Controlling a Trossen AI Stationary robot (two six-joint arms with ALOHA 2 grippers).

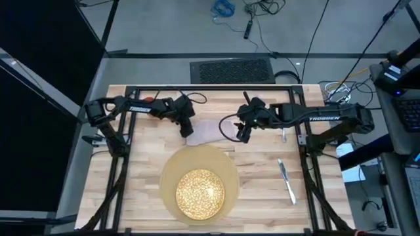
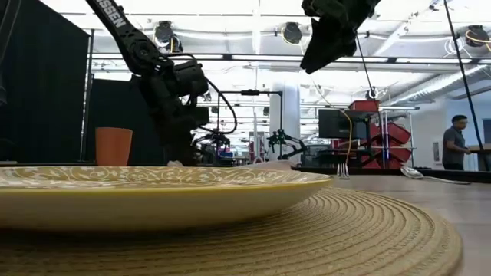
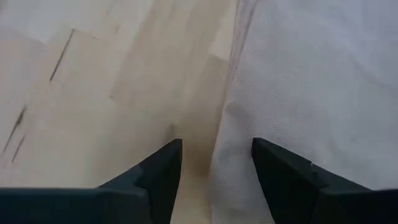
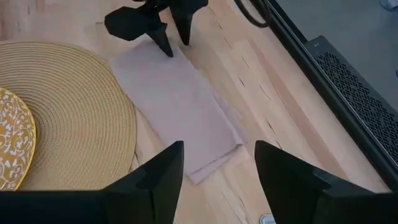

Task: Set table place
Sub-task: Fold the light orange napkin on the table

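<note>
1. Pale plank table with black rail frame; lab room behind, a person standing far off at the low view's right edge.
2. Round woven mat sits at the near middle of the table, gold-speckled plate on top of it.
3. Napkin lies flat on the wood just beyond the mat, one corner near the mat's rim; it looks folded into a rough rectangle.
4. Left gripper is low at the napkin's far-left end, fingers parted moderately and straddling the cloth edge: one finger over bare wood, one over cloth. Nothing pinched yet, as far as I can see.
5. Right gripper hovers above the napkin's other end, fingers apart, empty.
6. Knife lies on the right side of the table, well apart from the mat; fork is farther back by the right rail. Orange cup stands at the far left in the low view. Spoon not spotted.
7. Step in hand, my guess: grab the napkin and move it beside the mat.
8. To do it well: drop straight down until the fingertips touch the wood, close on the edge so all layers get caught, lift slowly, keep the cloth from dragging the mat or unfolding.
</note>
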